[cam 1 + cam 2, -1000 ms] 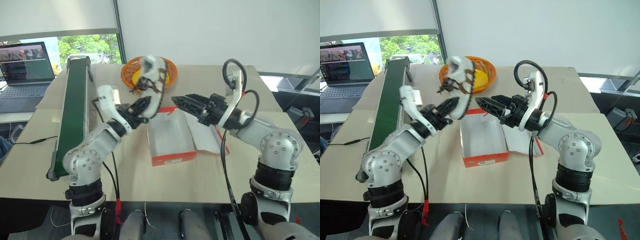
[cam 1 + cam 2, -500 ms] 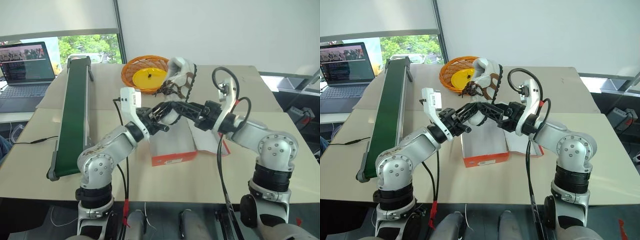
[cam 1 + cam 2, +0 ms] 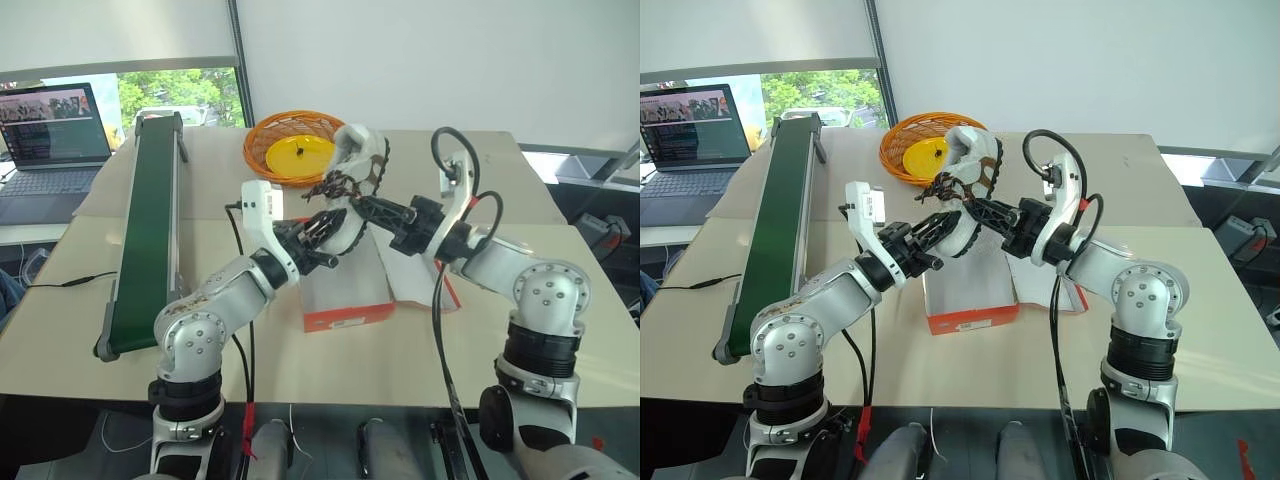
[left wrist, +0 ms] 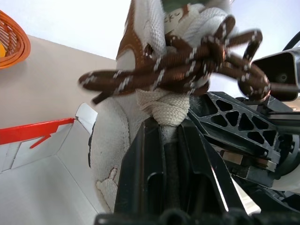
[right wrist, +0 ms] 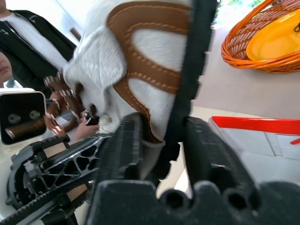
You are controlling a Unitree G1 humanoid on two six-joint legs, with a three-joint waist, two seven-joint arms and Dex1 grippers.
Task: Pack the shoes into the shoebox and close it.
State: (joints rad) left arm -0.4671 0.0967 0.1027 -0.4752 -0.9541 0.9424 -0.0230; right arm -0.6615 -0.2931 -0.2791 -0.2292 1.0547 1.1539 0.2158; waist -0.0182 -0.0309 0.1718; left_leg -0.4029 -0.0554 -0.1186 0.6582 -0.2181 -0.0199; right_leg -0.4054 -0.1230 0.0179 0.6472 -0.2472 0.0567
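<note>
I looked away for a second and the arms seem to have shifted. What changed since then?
The left gripper carried the white sneaker from in front of the basket toward the right arm, above the open shoebox. The right gripper, open before, has closed onto the sneaker too. Shoebox, basket, conveyor and laptop stayed put.

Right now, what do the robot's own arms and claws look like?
Both arms are silver-grey metal with rounded, bolt-dotted shoulder joints and white wrist housings. Each ends in a black two-fingered claw, left claw and right claw; the fingers have lattice cut-outs and ridged edges. Black cables loop over the right wrist and hang beside both arms.
</note>
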